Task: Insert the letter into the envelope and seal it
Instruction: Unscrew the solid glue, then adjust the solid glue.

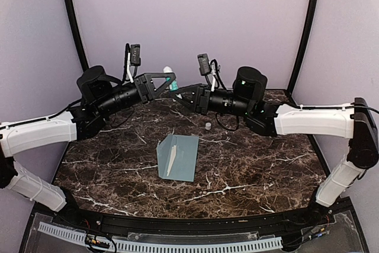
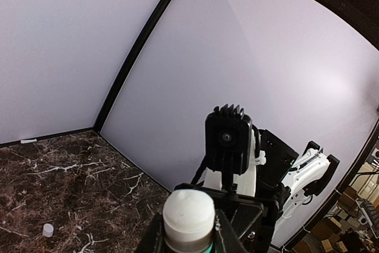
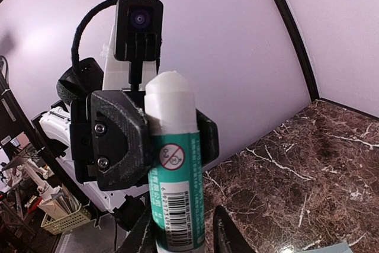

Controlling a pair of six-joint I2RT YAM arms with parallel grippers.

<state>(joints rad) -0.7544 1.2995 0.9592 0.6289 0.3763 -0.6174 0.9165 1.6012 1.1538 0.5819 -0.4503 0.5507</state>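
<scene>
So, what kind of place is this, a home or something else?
Probably a robot test booth in a lab or workshop. Two robot arms are mounted at the edge of a dark marble-look table, plain pale walls enclose it, and cardboard boxes stand beyond.

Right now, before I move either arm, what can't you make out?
1. Top view: whether anything lies inside the envelope. Its own paper hides that, and only a pale strip shows.
2. Right wrist view: the bottom edge cuts off the right pincer, so its grip on the glue stick is unclear.
3. Top view: the left pincer hides part of the glue stick.
</scene>
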